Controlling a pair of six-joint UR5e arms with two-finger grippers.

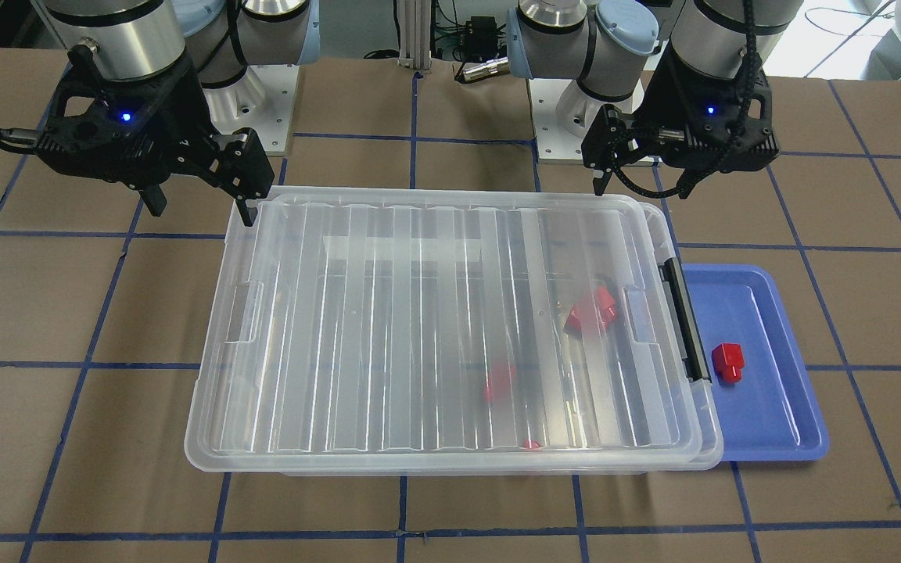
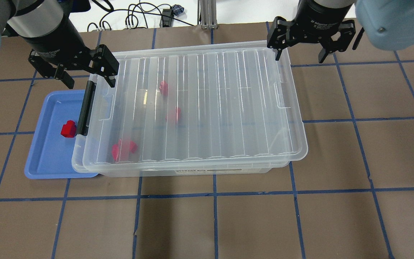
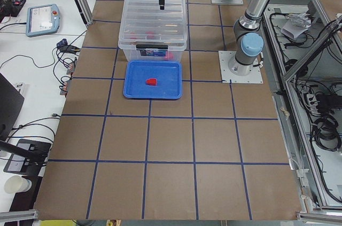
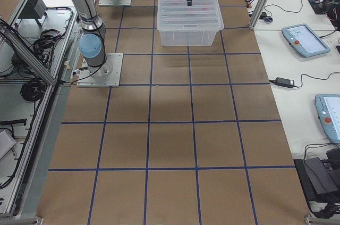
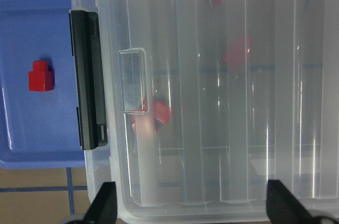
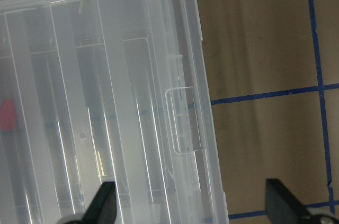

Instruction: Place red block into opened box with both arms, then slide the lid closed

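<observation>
Starting at the long side of the box nearest the operators, the lid lies flat on the rim. It covers almost the whole opening and slightly overhangs the end opposite the black handle, so the closing slide looks finished or nearly so. Whether it is fully seated cannot be told. Several red blocks show through the lid, toward the handle end. One red block lies on the blue tray, just beside that end. At the far long side, the left gripper hovers over the handle-end corner and the right gripper by the opposite corner. Both have their jaws spread wide and hold nothing, probably placed to work both lid ends evenly.
</observation>
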